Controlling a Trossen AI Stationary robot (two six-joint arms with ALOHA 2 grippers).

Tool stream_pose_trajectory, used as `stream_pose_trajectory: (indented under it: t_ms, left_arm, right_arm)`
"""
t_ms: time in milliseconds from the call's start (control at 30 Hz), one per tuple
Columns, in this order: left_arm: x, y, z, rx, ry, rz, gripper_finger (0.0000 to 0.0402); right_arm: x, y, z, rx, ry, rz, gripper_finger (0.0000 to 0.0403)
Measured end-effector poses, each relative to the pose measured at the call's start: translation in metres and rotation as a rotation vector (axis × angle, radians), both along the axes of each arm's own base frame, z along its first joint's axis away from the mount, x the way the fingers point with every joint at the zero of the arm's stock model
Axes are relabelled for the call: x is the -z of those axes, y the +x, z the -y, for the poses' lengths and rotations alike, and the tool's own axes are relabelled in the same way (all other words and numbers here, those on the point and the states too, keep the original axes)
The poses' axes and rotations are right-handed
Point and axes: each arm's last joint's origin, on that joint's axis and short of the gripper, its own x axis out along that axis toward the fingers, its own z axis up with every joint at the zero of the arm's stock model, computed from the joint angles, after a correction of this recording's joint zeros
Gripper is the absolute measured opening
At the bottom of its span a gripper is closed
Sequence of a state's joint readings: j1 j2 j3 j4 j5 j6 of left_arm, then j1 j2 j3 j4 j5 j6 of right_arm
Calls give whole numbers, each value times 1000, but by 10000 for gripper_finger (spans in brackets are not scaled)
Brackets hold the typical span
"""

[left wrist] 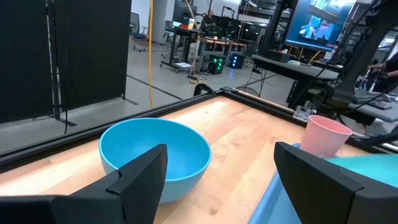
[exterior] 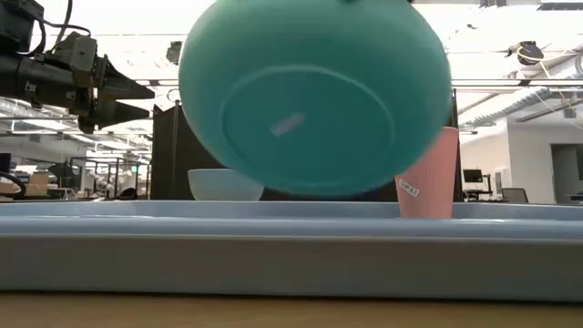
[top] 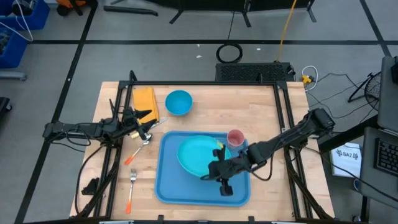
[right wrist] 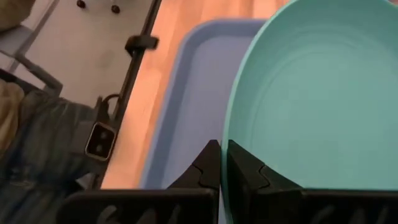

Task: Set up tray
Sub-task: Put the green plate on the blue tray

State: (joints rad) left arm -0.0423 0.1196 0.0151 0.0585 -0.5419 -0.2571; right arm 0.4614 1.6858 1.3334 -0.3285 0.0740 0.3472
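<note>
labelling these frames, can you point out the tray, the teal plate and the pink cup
tray [top: 171, 186]: high view, bare floor near its left rim.
teal plate [exterior: 314, 100]: low view, middle of its underside, lifted and tilted.
pink cup [left wrist: 324, 134]: left wrist view, its side wall.

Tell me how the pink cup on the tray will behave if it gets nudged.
The pink cup stands upright on the tray, tall and narrower at its base, so it probably tips easily. It looks like thin plastic, likely light. Once down, its round tapered wall would probably roll in a curve.
</note>
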Motion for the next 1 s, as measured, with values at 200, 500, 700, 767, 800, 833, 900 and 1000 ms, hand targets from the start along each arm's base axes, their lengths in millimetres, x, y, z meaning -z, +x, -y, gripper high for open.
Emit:
stream_pose_trajectory:
  t_ms: [200,500,700,767,800,833,900,1000]
  left_arm:
    - [0,0,0,-1,-9,3,301]
    - [1,0,0,0,-9,-1,301]
    - [1,0,0,0,-9,-1,301]
    - [1,0,0,0,-10,-1,301]
    - [1,0,0,0,-10,-1,301]
    - [1,0,0,0,-10,-1,301]
    - [1,0,0,0,-10,-1,301]
    - [1,0,0,0,-12,-1,301]
  right_arm:
    - [13,-8,-24,8,63,-75,0]
    - [24,-32,-50,49,137,-250,0]
    - [26,-37,-53,109,153,-292,0]
    - [26,-38,-53,124,148,-293,0]
    - [26,-38,-53,129,151,-296,0]
    - [26,-38,-53,132,155,-298,1]
    - [27,-38,-53,140,161,-304,6]
    - [27,-39,-52,159,172,-321,13]
